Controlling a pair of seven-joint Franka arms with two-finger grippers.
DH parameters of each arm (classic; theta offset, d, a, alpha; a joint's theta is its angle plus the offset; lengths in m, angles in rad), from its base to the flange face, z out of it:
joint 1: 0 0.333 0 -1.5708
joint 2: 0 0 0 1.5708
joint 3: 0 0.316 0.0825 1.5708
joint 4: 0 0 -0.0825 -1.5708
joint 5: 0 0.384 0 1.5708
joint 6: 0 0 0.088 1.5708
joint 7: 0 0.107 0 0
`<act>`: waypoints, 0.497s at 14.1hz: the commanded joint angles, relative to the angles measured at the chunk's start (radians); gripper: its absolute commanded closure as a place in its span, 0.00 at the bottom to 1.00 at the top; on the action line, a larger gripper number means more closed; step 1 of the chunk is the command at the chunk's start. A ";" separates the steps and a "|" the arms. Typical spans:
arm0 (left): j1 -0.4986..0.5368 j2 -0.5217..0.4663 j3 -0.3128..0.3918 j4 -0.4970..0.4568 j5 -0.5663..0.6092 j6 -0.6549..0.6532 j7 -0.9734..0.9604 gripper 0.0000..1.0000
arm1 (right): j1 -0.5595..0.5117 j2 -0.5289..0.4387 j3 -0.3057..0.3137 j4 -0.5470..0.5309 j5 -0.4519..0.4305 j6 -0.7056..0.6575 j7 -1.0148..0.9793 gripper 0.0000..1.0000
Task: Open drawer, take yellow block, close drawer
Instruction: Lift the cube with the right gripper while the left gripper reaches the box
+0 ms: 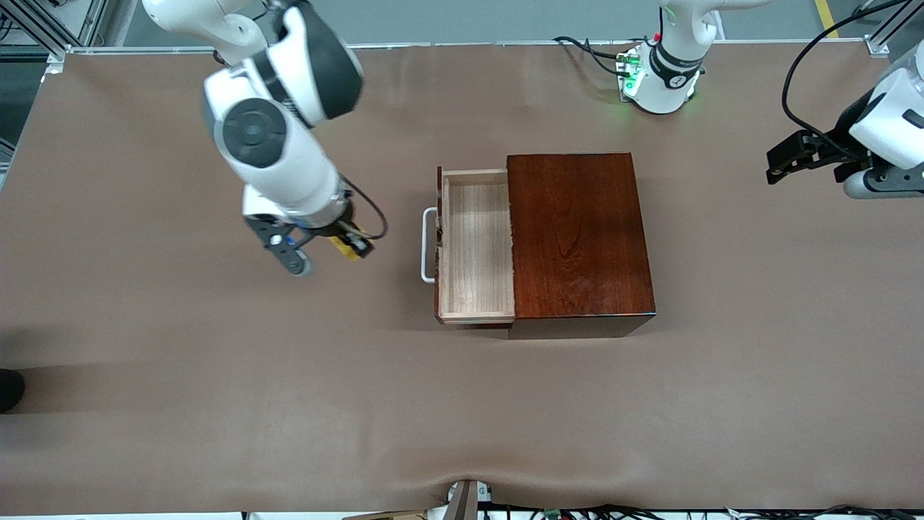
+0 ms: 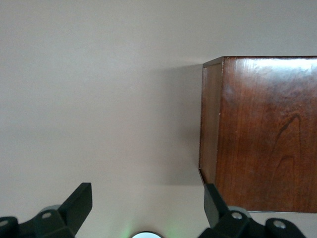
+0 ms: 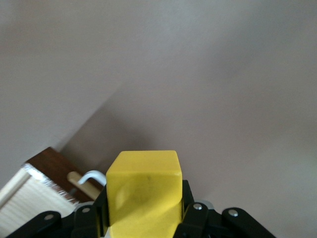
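Observation:
The yellow block (image 1: 353,247) is clamped in my right gripper (image 1: 345,241), which hangs over the bare table, beside the drawer's front toward the right arm's end. In the right wrist view the yellow block (image 3: 143,191) fills the space between the jaws of the right gripper (image 3: 143,201). The drawer (image 1: 476,245) is pulled out of the dark reddish-brown box (image 1: 581,235), its pale wood tray bare, its white handle (image 1: 428,245) facing the right gripper. My left gripper (image 1: 783,160) waits open at the left arm's end of the table; the left gripper (image 2: 147,206) has nothing between its fingers.
Brown table cover (image 1: 216,375) stretches all round the box. The box's corner (image 2: 213,124) shows in the left wrist view. The drawer's handle (image 3: 91,177) and tray edge (image 3: 22,193) show in the right wrist view. The left arm's base (image 1: 660,72) stands at the table's back edge.

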 commanded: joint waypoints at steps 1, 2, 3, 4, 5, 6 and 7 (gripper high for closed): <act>-0.014 0.020 -0.039 0.023 -0.015 -0.001 -0.094 0.00 | -0.057 -0.077 0.014 -0.075 0.014 -0.053 -0.122 1.00; -0.014 0.039 -0.066 0.046 -0.015 -0.001 -0.135 0.00 | -0.082 -0.088 0.012 -0.078 0.014 -0.075 -0.192 1.00; -0.014 0.053 -0.088 0.057 -0.015 -0.001 -0.180 0.00 | -0.106 -0.094 0.012 -0.078 0.014 -0.101 -0.252 1.00; -0.020 0.057 -0.111 0.060 -0.014 -0.001 -0.224 0.00 | -0.125 -0.105 0.011 -0.081 0.012 -0.110 -0.286 1.00; -0.034 0.071 -0.128 0.063 -0.011 0.002 -0.267 0.00 | -0.151 -0.115 0.011 -0.090 0.011 -0.110 -0.327 1.00; -0.054 0.094 -0.137 0.083 -0.011 0.005 -0.308 0.00 | -0.187 -0.121 0.011 -0.095 0.011 -0.109 -0.393 1.00; -0.084 0.122 -0.140 0.110 -0.007 0.007 -0.357 0.00 | -0.218 -0.122 0.011 -0.099 0.011 -0.109 -0.467 1.00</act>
